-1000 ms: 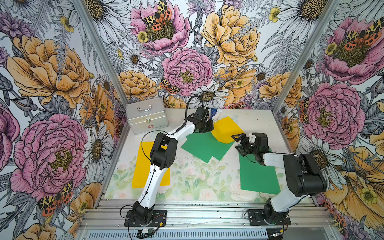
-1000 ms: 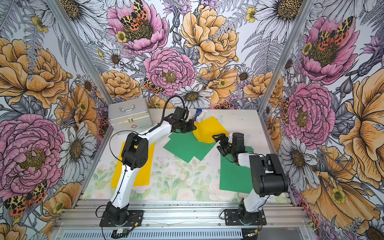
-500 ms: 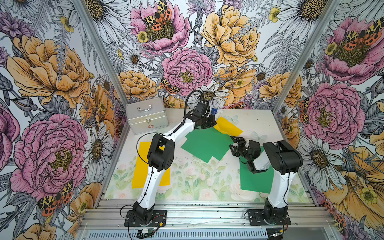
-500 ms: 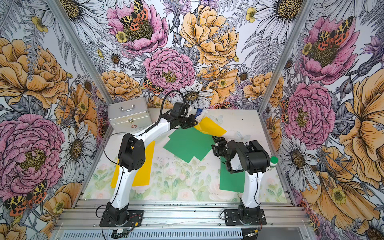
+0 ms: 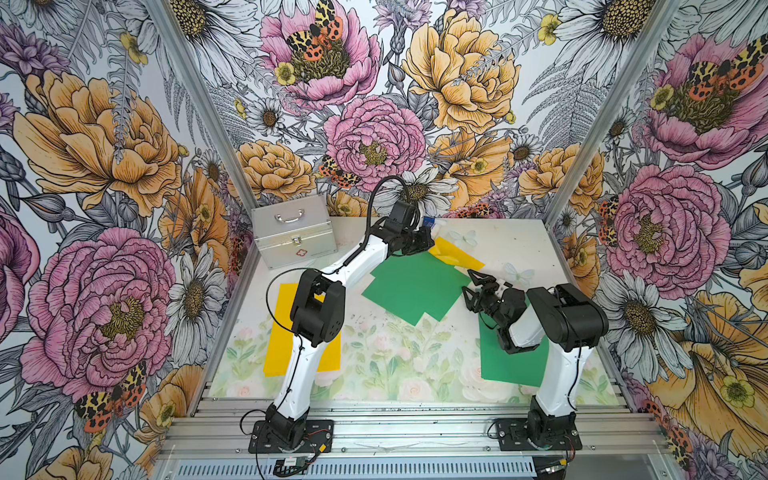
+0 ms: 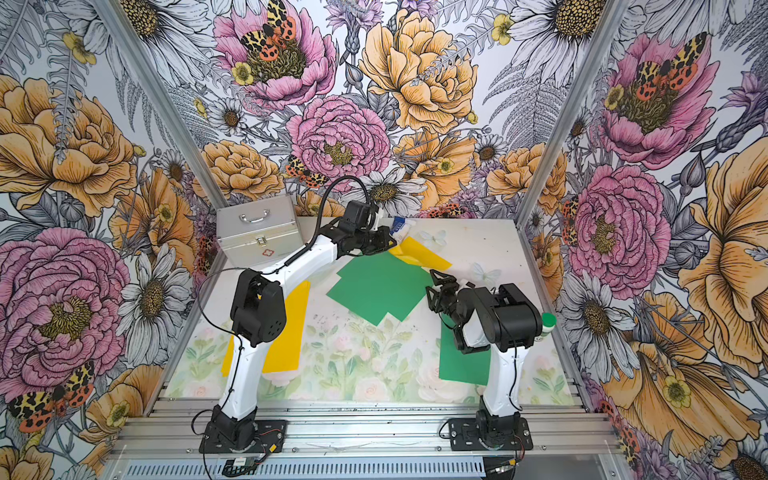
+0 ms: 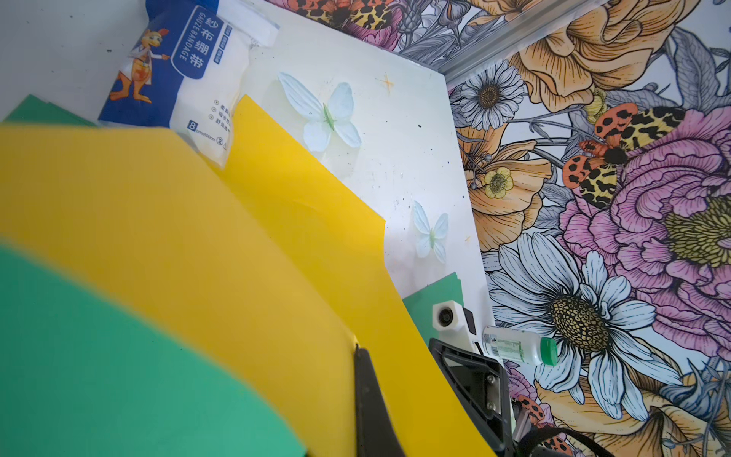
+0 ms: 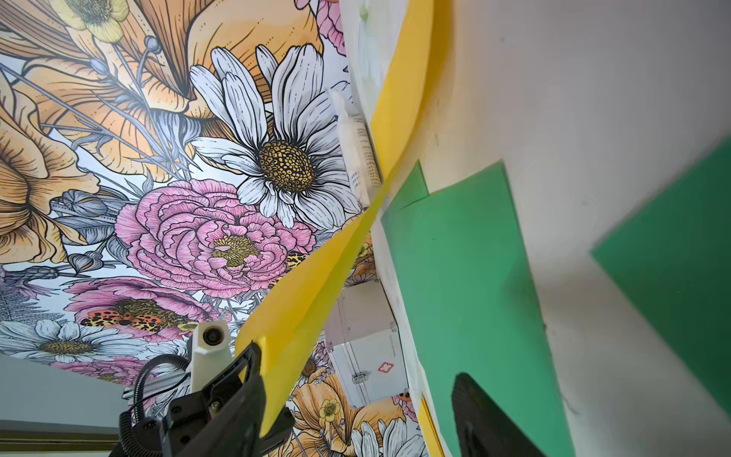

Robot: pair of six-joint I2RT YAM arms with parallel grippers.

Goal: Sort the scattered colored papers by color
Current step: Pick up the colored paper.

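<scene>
My left gripper (image 5: 430, 246) (image 6: 388, 245) is shut on the near corner of a yellow paper (image 5: 457, 258) (image 7: 197, 221) at the back middle. That corner is lifted and the sheet curls, while its far end rests on the table. Two overlapping green papers (image 5: 409, 289) (image 8: 466, 277) lie flat in the middle. My right gripper (image 5: 472, 287) (image 6: 435, 286) stands open just off their right edge, holding nothing. Another green paper (image 5: 509, 361) lies front right under my right arm. A yellow paper (image 5: 280, 336) lies front left.
A silver metal case (image 5: 293, 232) stands at the back left. A blue-and-white gauze packet (image 7: 178, 79) lies behind the lifted yellow sheet. A white bottle with a green cap (image 6: 547, 323) lies by the right wall. The cell walls close in on three sides.
The left gripper has raised its corner of the yellow paper, so the sheet now curls instead of lying flat. The right arm's elbow has swung in from the right; its gripper stays near the green papers.
</scene>
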